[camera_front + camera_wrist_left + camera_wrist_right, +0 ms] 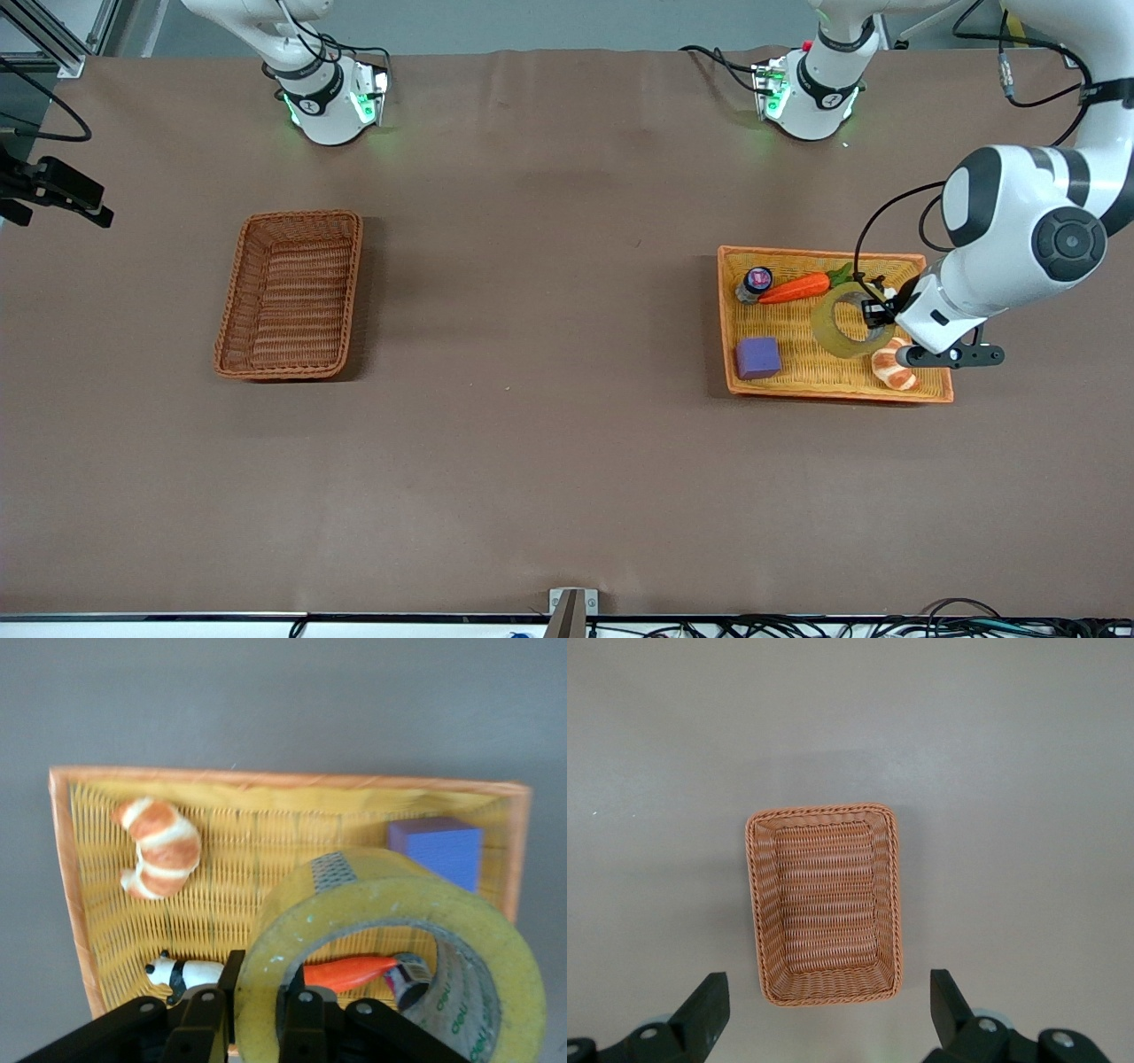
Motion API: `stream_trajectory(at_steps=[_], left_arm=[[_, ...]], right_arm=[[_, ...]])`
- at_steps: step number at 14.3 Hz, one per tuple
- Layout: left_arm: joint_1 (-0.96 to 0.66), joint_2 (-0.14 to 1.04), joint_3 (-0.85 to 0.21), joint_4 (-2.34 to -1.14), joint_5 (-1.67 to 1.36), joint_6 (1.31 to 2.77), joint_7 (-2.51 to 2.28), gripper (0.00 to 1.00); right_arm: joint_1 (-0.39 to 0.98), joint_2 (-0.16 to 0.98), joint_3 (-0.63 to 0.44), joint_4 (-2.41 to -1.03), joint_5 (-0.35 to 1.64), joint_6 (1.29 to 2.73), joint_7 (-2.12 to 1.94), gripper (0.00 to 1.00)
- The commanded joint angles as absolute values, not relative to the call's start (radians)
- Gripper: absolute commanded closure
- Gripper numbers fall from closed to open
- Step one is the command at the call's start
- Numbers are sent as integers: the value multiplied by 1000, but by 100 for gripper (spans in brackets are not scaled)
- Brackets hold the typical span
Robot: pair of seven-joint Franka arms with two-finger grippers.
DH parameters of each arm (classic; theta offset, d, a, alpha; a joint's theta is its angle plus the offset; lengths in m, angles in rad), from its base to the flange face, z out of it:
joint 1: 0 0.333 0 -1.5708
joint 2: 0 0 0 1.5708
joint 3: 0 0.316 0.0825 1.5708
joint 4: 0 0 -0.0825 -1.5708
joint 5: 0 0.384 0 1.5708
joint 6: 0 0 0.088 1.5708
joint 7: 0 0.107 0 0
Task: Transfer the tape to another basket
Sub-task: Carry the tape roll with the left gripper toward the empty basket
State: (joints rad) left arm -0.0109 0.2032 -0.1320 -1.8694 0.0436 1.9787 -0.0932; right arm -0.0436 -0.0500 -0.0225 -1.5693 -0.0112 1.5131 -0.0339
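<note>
You are looking at a robotics lab bench. Two white Franka arm bases (323, 102) with green status lights are bolted along one edge of a wide table under a plain brown cloth cover (532, 425). Black cables (886, 627) trail along the nearer edge, and a silver aluminium extrusion frame (53, 40) stands at the right arm's end.

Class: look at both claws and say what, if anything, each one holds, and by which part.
The left claw holds the tape by its ring wall, one finger inside the core, over the yellow basket. The right claw is open, holding nothing.
</note>
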Motion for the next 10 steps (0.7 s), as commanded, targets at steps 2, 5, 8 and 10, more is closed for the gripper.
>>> stream_trajectory(at_steps=[2,5,8,10], left_arm=[[-136,296,-153,-1712,95,1936,-107,100],[-259,394,-152,-1591,86,1936,-112,100],[-386,526,-150,-1473,87,1936,-227,100],[-461,616,-150,-1376,89,1936,-313,99]], right_arm=[[-49,-63,-15,-1606,2,1543,-35,0],[-51,-63,-17,-1608,2,1546,-35,0],[-54,-63,-17,-1609,2,1542,-38,0],[-58,-61,-20,-1609,2,1543,-46,0]])
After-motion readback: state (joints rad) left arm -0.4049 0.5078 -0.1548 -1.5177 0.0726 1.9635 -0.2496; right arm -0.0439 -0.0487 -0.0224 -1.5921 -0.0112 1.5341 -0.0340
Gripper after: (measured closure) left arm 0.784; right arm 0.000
